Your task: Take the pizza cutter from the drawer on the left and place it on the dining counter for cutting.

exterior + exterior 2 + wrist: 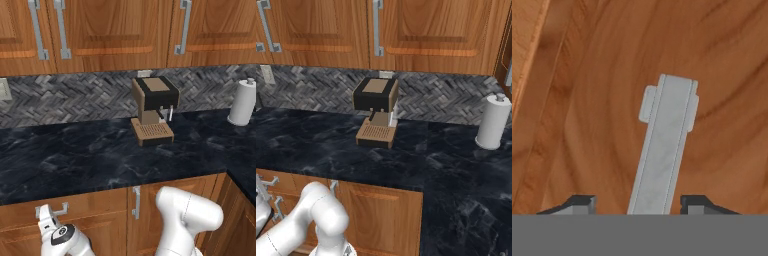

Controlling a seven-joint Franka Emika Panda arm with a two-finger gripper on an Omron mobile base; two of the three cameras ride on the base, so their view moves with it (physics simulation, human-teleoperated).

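The drawer (90, 207) is a brown wood front under the black counter, and it is shut. Its short silver bar handle (662, 150) runs up the middle of the hand view. My gripper (639, 205) straddles this handle, one dark tip on each side; the right tip is nearly touching it and a gap remains on the left. In the left base view my gripper (47, 215) sits at the handle (56, 209) at lower left. The pizza cutter is hidden. A black marble-look counter (75, 160) lies above; I cannot tell whether it is the dining counter.
A brown and black coffee machine (154, 110) stands at the back of the counter. A white paper towel roll (244, 102) is at the far right. Upper cabinets (110, 30) hang above the herringbone backsplash. A cabinet door with a vertical handle (136, 202) is right of the drawer.
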